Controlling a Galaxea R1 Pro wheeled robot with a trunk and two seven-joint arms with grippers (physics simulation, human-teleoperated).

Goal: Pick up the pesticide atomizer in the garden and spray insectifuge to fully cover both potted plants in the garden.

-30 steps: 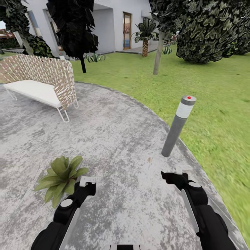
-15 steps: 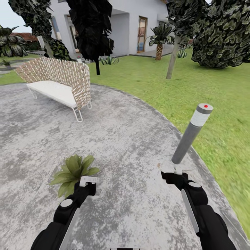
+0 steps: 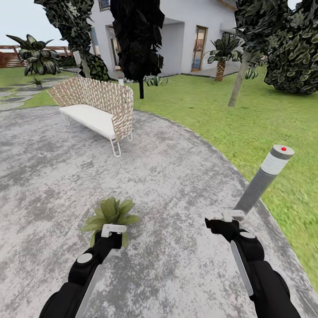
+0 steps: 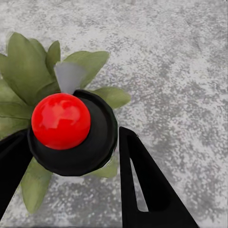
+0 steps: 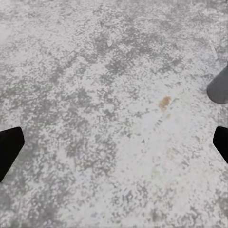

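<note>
Far to your left, stepping stones (image 3: 17,99) cross the lawn (image 3: 212,110). Nearer, a woven bench (image 3: 95,108) with a white seat stands on the grey patio (image 3: 176,150).

One potted plant (image 3: 112,213) sits on the paving just ahead of your left arm. Its pot is hidden under the leaves.

Your left tool (image 3: 112,231) hangs right over the near edge of that plant. In the left wrist view its fingers (image 4: 147,190) stand at a narrow gap filled by the atomizer (image 4: 71,128). Seen end-on, that is a black round cap with a red ball on it, and it looks gripped between them. The plant (image 4: 28,71) spreads out directly behind it.

Your right tool (image 3: 221,223) hovers over bare paving, well apart from the plant. Its fingers (image 5: 9,147) are spread wide and hold nothing.

Just beyond that tool stands a grey bollard lamp (image 3: 265,176) with a red dot on top, near the patio's edge. Its foot is hidden behind the tool. The lawn lies to the right of it, with trees, a palm (image 3: 223,55) and a white house (image 3: 176,31) behind.
</note>
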